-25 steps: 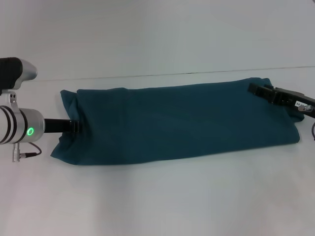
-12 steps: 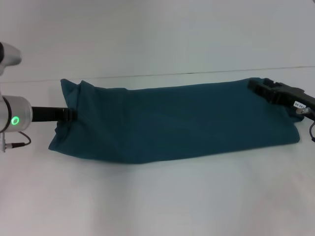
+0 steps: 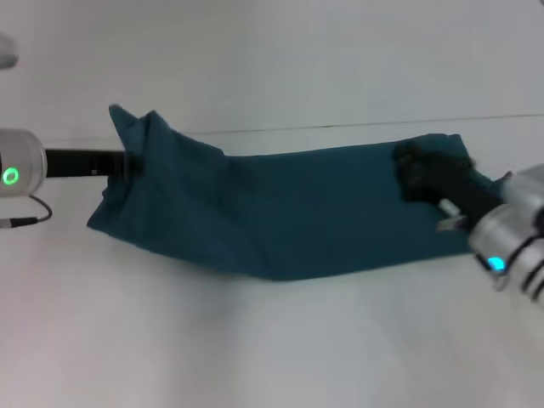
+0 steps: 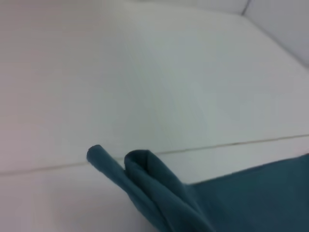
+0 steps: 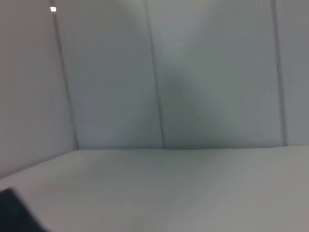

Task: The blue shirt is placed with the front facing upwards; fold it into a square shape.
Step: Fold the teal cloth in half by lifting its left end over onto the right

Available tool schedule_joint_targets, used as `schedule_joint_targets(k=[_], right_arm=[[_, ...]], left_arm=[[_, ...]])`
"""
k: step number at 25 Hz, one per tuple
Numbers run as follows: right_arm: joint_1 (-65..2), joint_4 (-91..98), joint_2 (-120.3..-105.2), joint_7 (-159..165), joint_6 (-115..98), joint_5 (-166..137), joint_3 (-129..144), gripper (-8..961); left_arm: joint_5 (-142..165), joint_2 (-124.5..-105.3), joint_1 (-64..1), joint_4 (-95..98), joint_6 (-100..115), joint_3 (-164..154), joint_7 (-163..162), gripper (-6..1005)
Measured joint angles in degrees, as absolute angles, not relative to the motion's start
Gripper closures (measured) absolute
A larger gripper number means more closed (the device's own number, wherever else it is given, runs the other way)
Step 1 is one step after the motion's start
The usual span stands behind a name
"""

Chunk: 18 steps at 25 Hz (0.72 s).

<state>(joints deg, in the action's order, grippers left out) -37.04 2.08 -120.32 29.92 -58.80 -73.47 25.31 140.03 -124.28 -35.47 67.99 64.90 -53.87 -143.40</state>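
The blue shirt (image 3: 289,212) lies folded into a long teal strip across the white table (image 3: 255,340). My left gripper (image 3: 127,163) is shut on the strip's left end and holds it up off the table, so the cloth peaks there. That lifted end shows as bunched folds of the blue shirt (image 4: 159,193) in the left wrist view. My right gripper (image 3: 414,174) is over the strip's right end, raised and blurred by motion, and is still closing. Its arm hides the shirt's near right corner. No lettering or collar shows.
A seam in the white table top runs behind the shirt. The right wrist view shows the table, wall panels, and a dark patch (image 5: 12,212) in one corner.
My left gripper has risen and lifted the shirt's left end higher. My right gripper has swung leftward over the shirt's right end.
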Motion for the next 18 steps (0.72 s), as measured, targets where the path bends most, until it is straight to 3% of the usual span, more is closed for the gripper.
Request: schedule_joint_targets(k=[9, 18], right_arm=[[-47.78, -7.24, -120.98, 26.15, -47.96, -73.24, 25.22, 911], [-54.35, -13.52, -121.03, 26.61, -44.02, -75.75, 24.69, 944]], left_arm=[[132.63, -124.24, -34.08, 77.57, 71.34, -55.29, -143.95, 929], [129.60, -124.27, -33.07, 83.79, 74.17, -56.28, -144.53, 929]])
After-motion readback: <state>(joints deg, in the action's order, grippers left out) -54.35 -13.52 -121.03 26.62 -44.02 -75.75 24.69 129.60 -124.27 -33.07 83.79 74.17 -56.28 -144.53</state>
